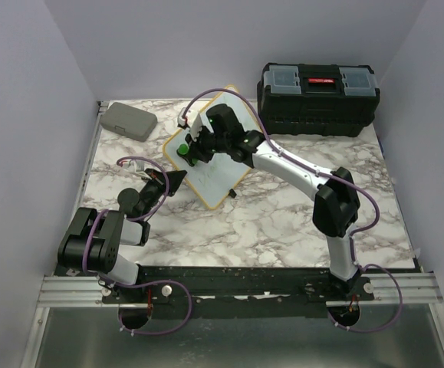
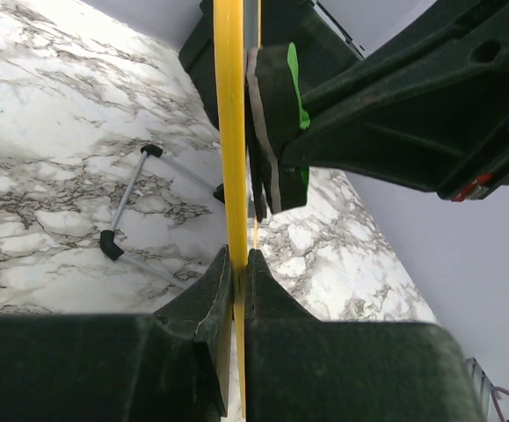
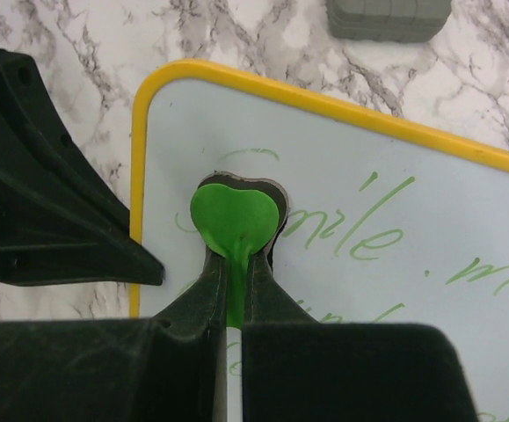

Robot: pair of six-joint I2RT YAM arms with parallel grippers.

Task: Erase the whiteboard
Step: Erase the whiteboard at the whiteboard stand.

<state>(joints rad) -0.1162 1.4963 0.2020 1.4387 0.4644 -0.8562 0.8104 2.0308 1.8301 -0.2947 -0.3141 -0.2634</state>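
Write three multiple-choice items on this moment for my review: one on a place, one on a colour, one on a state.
1. Where on the table does the grey case lie?
A) far left corner
B) between the arm bases
C) near right corner

2. What colour is the writing on the whiteboard?
A) red
B) green
C) black

3. How is the left claw?
A) open above the table
B) shut on the whiteboard's edge
C) shut on the grey case

Answers:
1 A: the top view shows the case by the far left edge.
2 B: the right wrist view shows green letters.
3 B: the left wrist view shows it pinching the yellow frame.
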